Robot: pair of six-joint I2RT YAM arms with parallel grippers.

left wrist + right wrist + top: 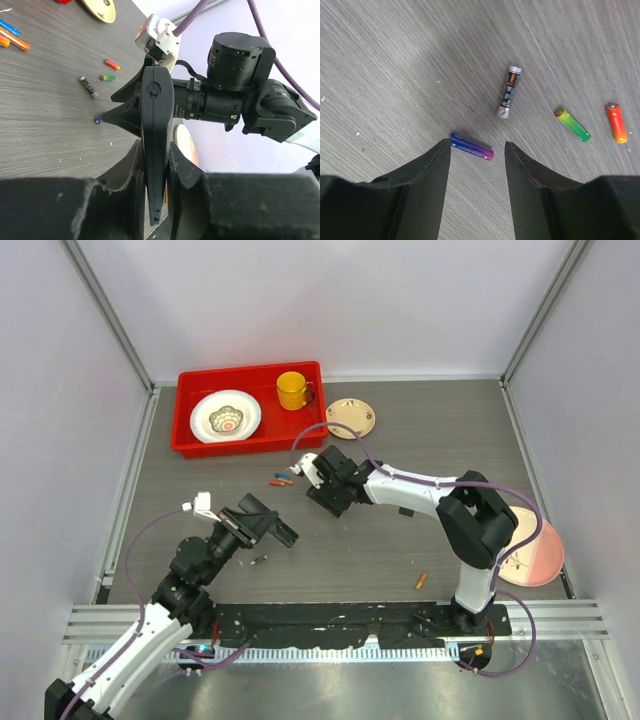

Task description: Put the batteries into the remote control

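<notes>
Right wrist alone: purple battery (471, 146) between parted right gripper (478, 142) tips, perhaps touching.

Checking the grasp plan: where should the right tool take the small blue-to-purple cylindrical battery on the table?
Mid-barrel, from straight above, closing across its narrow width. The blue-to-purple cylindrical battery lies flat, pointing finger to finger under the open right tool, so probably turn the wrist first.

right gripper (477, 144) jaws apart, purple battery (471, 146) between them; black battery (509, 92), green battery (572, 125), orange battery (616, 122) beyond.
</notes>
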